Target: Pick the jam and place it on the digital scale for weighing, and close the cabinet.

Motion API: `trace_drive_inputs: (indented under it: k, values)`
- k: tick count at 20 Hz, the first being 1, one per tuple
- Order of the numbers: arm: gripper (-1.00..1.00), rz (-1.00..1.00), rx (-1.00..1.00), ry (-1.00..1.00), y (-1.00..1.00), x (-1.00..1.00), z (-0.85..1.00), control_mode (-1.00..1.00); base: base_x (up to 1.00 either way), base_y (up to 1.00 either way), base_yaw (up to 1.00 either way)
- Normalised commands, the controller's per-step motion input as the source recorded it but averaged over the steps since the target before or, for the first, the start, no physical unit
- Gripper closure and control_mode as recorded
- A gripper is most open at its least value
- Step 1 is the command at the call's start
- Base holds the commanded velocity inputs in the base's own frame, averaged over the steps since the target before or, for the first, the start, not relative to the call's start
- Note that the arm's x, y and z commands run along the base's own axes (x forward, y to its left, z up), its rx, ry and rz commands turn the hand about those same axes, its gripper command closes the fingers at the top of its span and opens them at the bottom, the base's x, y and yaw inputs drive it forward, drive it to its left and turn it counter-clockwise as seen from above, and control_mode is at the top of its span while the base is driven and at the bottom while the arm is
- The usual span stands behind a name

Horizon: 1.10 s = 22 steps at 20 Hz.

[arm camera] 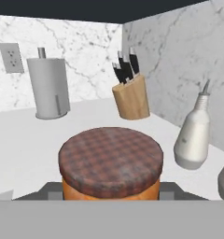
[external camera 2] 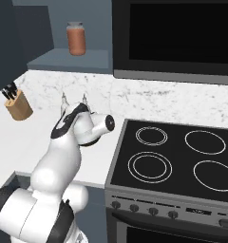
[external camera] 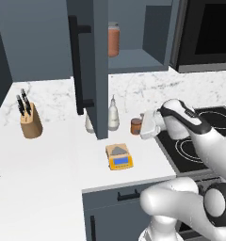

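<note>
The jam [external camera: 135, 125], a short reddish-brown jar, stands on the white counter beside the stove. In the hand view the jam [arm camera: 110, 161] shows its checked brownish lid right up close, and a grey finger [arm camera: 52, 189] presses against each side. My gripper [external camera: 141, 128] reaches in level from the right and is shut on the jam. The digital scale [external camera: 119, 156], yellow-orange with a blue display, sits nearer the counter's front edge, its grey plate bare. The cabinet door [external camera: 92, 66] hangs wide open, with its black bar handle [external camera: 77, 66] facing left.
A taller orange-red jar [external camera: 114, 40] stands on the cabinet shelf. Two pale bottles [external camera: 113, 115] stand just left of the jam, below the door. A knife block [external camera: 30, 121] sits at the far left and a paper towel roll [arm camera: 48, 88] beyond it. The stove [external camera 2: 182, 156] lies to the right.
</note>
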Motion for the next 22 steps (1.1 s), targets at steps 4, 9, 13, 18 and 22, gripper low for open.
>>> trace_drive_inputs:
  k: [4,9,13,18,22]
  values:
    - [1.0,0.13,0.0,-0.01,0.17,0.23,-0.5,-1.0,0.0,0.0,0.0]
    - [1.0,0.12,0.0,0.0,0.18,0.21,-0.41,-1.0,0.0,0.0,0.0]
    - [1.0,0.08,0.0,0.0,0.19,0.16,-0.31,-1.0,0.0,0.0,0.0]
    - [1.0,0.04,0.0,0.01,0.28,0.0,-0.35,-1.0,0.0,0.0,0.0]
    - [1.0,0.06,0.0,0.01,0.15,0.0,-0.3,-1.0,0.0,0.0,0.0]
